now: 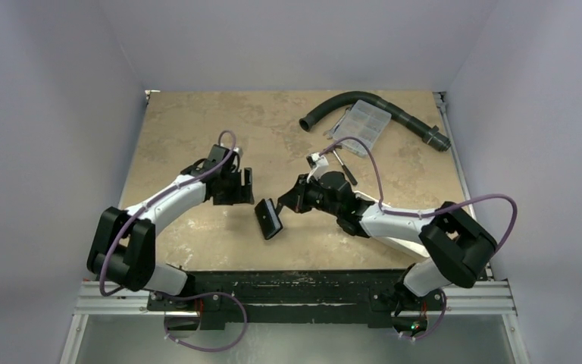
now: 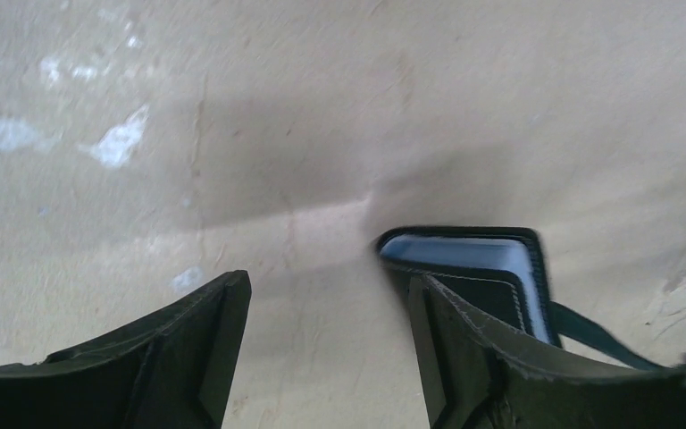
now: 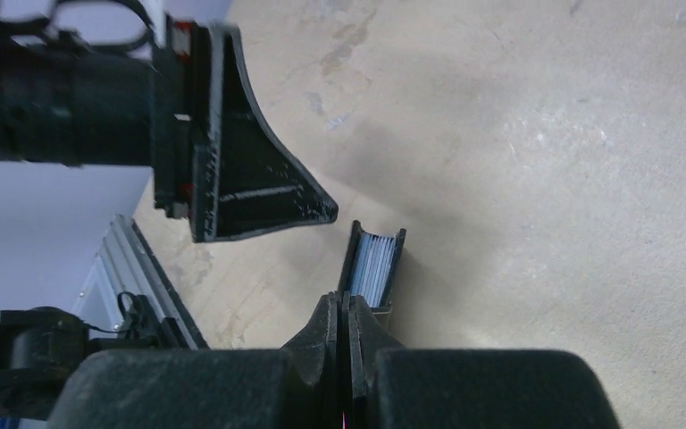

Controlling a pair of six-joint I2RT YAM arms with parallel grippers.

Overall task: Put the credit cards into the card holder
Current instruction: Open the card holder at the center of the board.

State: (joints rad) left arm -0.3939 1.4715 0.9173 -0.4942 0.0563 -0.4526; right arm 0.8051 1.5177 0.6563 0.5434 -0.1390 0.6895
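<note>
The work is sitting at the loading step. The card holder [image 1: 270,218] is hanging from the right claw just below the centre of the overhead view, between the two arms, above the tan table [image 1: 197,129]. The right claw [image 3: 344,304] is clenched tight at the bottom centre of its own view. It appears to be pinching a thin flap or strap of the holder, whose open mouth is facing towards it and showing a pale blue-grey band inside (cards or lining, I cannot tell which).

The left claw [image 2: 326,286] is released, with its jaws standing wide apart and gripping nothing. In its own view one finger [image 2: 464,357] is sitting just beside the holder at the lower right, the other well apart at the lower left.

No loose card is showing anywhere on the table, so the loading is probably nearly over. The next move is likely calling for the holder to be laid out on the table, with the right claw letting it go.
</note>
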